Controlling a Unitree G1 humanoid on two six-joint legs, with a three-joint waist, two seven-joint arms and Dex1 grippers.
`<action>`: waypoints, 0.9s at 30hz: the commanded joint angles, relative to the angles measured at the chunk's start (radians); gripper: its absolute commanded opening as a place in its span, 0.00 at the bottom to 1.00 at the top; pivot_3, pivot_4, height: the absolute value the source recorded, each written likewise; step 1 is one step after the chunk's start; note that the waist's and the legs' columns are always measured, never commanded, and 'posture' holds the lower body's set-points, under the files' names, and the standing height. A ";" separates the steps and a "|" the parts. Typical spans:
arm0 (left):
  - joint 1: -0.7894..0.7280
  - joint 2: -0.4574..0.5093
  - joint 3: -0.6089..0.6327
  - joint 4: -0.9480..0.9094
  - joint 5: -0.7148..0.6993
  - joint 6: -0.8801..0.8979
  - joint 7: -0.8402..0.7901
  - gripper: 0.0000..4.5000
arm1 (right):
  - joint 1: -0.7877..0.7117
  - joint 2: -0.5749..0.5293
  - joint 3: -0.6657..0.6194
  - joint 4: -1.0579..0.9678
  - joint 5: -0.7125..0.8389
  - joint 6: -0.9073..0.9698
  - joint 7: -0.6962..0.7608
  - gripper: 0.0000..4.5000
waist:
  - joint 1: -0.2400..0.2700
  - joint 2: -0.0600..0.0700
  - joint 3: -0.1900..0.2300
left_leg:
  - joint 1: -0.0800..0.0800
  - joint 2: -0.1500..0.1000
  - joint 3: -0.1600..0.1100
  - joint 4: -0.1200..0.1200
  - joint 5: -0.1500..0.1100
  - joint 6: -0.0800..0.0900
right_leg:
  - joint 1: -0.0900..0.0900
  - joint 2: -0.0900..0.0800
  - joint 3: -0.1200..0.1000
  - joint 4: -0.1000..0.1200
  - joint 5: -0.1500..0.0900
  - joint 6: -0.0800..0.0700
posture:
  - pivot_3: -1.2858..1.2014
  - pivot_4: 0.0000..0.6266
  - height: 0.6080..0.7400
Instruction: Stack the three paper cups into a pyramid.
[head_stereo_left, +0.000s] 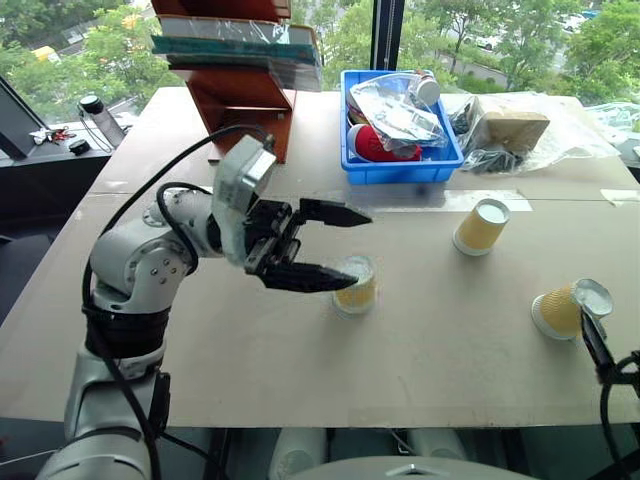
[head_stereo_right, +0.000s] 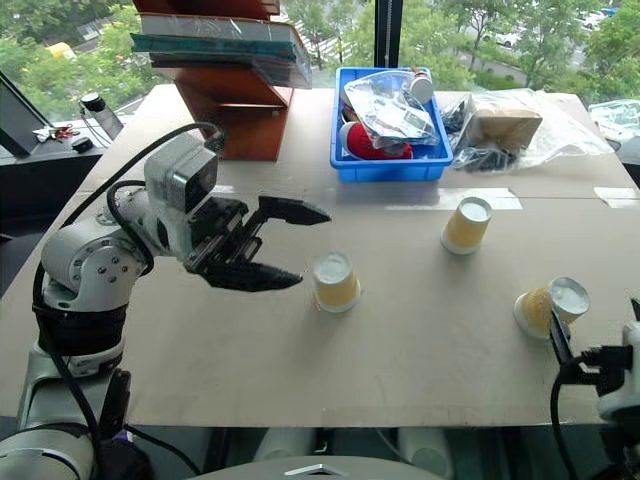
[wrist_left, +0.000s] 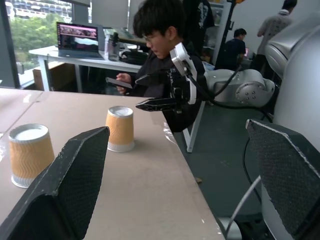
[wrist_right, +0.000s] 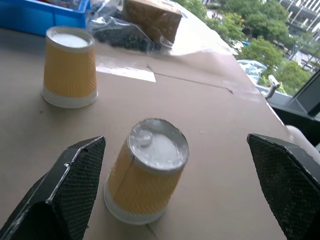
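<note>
Both the left end effector (head_stereo_right: 268, 245) and right end effector (wrist_right: 175, 185) stand agape and empty; the three paper cups (head_stereo_right: 335, 282) ahead judged light, crushable; grip mid-wall gently.

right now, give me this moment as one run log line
left gripper open, empty | right gripper open, empty | three paper cups upside down, apart, unstacked

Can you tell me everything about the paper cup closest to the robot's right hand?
That paper cup is small and tapered, with ribbed yellow-tan sides, a white rim and a flat white base. It stands upside down on the brown table, rim down and base up, near the table's right edge. Nothing else touches it. The right gripper is open just in front of it, one finger on each side, not touching.
</note>
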 joint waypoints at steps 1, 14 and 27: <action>0.019 0.019 -0.018 -0.059 0.013 -0.037 -0.034 1.00 | -0.035 0.008 0.051 -0.017 0.059 0.026 -0.020 1.00 | -0.003 0.000 0.000 | 0.001 0.002 0.002 0.001 0.000 0.000 | 0.000 0.000 0.002 0.000 0.000 0.000 | 0.52 0.24 1.00; 0.067 0.064 0.005 -0.083 0.010 -0.061 -0.026 1.00 | -0.272 -0.062 0.067 0.083 0.101 0.255 -0.193 1.00 | 0.004 0.000 0.000 | -0.001 0.001 0.001 0.002 0.000 0.000 | 0.000 0.001 0.002 0.000 0.001 0.000 | 0.52 0.24 1.00; 0.118 0.076 0.017 -0.100 0.022 -0.099 -0.014 1.00 | -0.331 -0.083 0.059 0.185 0.127 0.274 -0.188 1.00 | 0.001 0.000 0.000 | -0.001 -0.001 0.000 0.001 0.000 0.000 | 0.000 0.001 0.002 0.000 0.001 0.002 | 0.52 0.24 1.00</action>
